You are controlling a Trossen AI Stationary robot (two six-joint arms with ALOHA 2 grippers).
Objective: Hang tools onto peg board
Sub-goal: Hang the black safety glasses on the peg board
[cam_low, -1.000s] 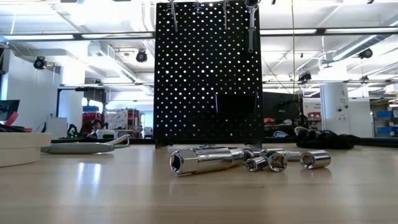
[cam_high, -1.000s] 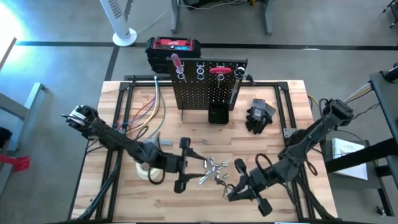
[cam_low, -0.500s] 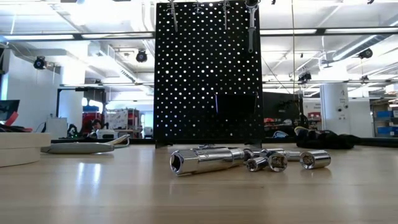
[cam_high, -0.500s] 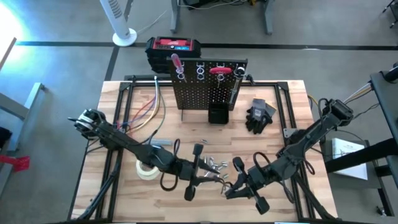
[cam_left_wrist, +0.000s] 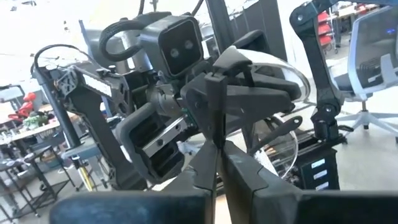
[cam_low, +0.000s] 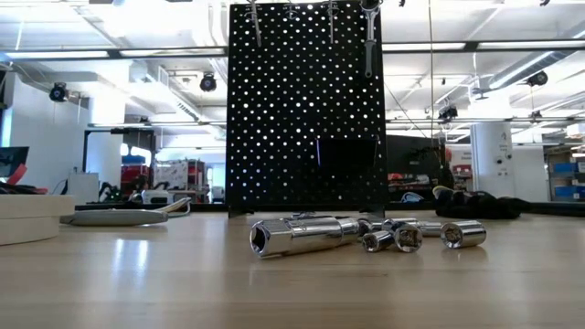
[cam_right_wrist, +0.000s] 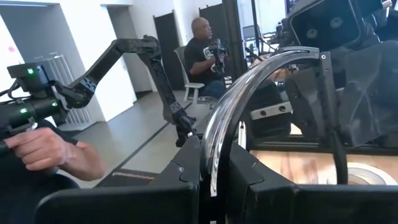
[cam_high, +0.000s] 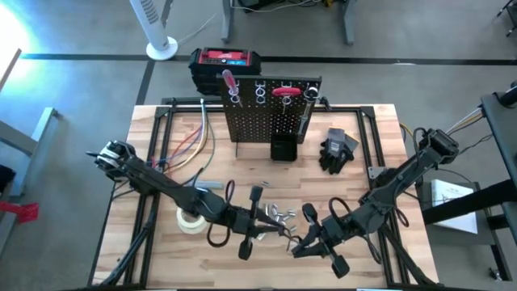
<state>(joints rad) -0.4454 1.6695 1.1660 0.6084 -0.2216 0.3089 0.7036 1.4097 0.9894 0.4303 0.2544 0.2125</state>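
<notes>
The black peg board (cam_high: 271,109) stands upright at the table's far middle, with red-handled tools and a grey wrench hanging from its top. Short silvery bits (cam_high: 279,214) lie loose on the wood in front of it, also seen in the low view as bits (cam_low: 302,235). Just near of them my left gripper (cam_high: 279,229) and my right gripper (cam_high: 297,240) point at each other, both shut on one silvery metal ring (cam_right_wrist: 249,81). The ring (cam_left_wrist: 280,65) is held above the table. My left gripper comes level from the table's left. Its two fingers (cam_left_wrist: 205,163) are shut together on a thin edge (cam_left_wrist: 215,134) that seems to be the ring's; the fingers hide the rest of the contact. My right gripper pinches the ring's band (cam_right_wrist: 214,163) between its two fingers, coming level from the table's right. The band stands on edge and arches away from the fingers toward my left gripper. The ring is lifted clear of the table.
A whitish tape roll (cam_high: 190,221) lies under my left arm, with a grey tool (cam_high: 212,186) beside it. Black gloves (cam_high: 335,149) lie right of the board, and a small black bin (cam_high: 283,149) sits at its foot. A red-and-black box (cam_high: 226,63) stands behind. A person (cam_right_wrist: 205,50) sits beyond the table.
My left gripper has moved toward the table's right edge, up to my right gripper, and has shut there. It has still moved slightly in the last half second. My right gripper and the ring have stayed in place.
</notes>
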